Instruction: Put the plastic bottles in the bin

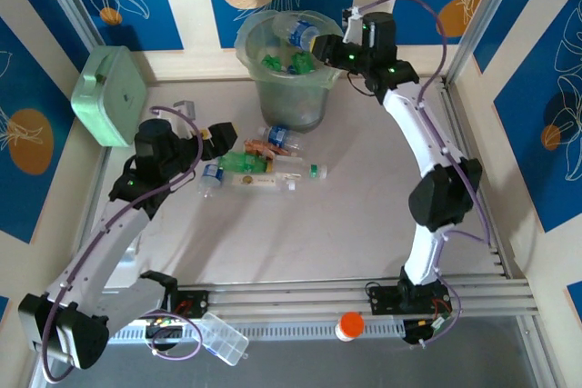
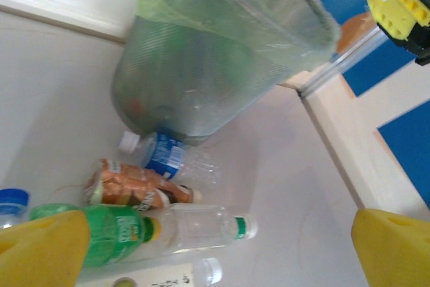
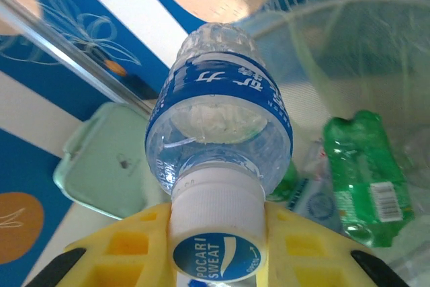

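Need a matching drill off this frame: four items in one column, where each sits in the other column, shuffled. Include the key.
Items
1. blue-label bottle
2. mint green box
3. orange-capped jar
4. crushed green bottle

Places
a. inside the bin
b. clamped in the right gripper
c. on the near rail
d. far-left corner of the table

Pairs: 1-b, 2-d, 3-c, 4-a

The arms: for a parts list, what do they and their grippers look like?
Both the left arm and right arm have white link shells, black joint housings with small green lights, and thin purple cables alongside. The left gripper and right gripper are black with yellow fingers.
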Available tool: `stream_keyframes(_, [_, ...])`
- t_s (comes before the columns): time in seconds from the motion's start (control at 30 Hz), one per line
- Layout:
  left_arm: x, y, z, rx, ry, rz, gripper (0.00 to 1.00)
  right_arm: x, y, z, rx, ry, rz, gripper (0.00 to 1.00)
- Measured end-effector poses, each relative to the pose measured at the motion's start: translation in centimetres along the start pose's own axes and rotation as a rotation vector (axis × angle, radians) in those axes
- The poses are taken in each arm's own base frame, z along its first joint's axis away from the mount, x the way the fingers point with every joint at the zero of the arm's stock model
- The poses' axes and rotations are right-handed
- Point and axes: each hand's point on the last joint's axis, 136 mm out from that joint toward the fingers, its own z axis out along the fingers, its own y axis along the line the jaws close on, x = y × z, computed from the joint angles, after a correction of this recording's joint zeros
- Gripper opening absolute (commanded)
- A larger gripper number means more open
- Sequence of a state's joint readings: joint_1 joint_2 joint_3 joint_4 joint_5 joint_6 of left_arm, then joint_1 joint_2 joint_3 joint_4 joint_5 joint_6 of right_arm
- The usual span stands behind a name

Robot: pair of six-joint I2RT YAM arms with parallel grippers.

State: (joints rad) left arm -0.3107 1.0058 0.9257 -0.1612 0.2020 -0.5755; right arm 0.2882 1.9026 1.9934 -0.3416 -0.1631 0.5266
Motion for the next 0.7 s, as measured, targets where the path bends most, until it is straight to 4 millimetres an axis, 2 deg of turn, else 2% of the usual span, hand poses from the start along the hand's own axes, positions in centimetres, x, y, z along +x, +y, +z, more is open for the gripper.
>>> stream_keyframes(0.13, [0.4, 1.3, 0.0, -0.058, -0.008, -0.024, 0.99, 0.5, -1.7, 2.6, 0.041, 0.058, -0.011, 0.00])
stream_keyframes(0.27, [0.6, 1.4, 0.2, -0.054, -0.009, -0.049, 0.99, 0.3, -2.4, 4.0, 0.053, 0.082, -0.031, 0.01])
stream_keyframes(0.37, [0.8, 1.7, 0.6, -0.059, 0.001, -0.063, 0.97, -0.1, -2.8, 4.8, 0.065, 0.087, -0.047, 0.07])
stream_keyframes(0.5, [1.1, 2.0, 0.9, -0.070, 0.011, -0.070, 0.95, -0.8, -3.2, 5.7, 0.078, 0.079, -0.075, 0.20])
stream_keyframes(0.7, [1.4, 2.3, 1.0, -0.083, 0.021, -0.087, 0.94, 0.2, -4.3, 6.4, 0.117, 0.105, -0.082, 0.52])
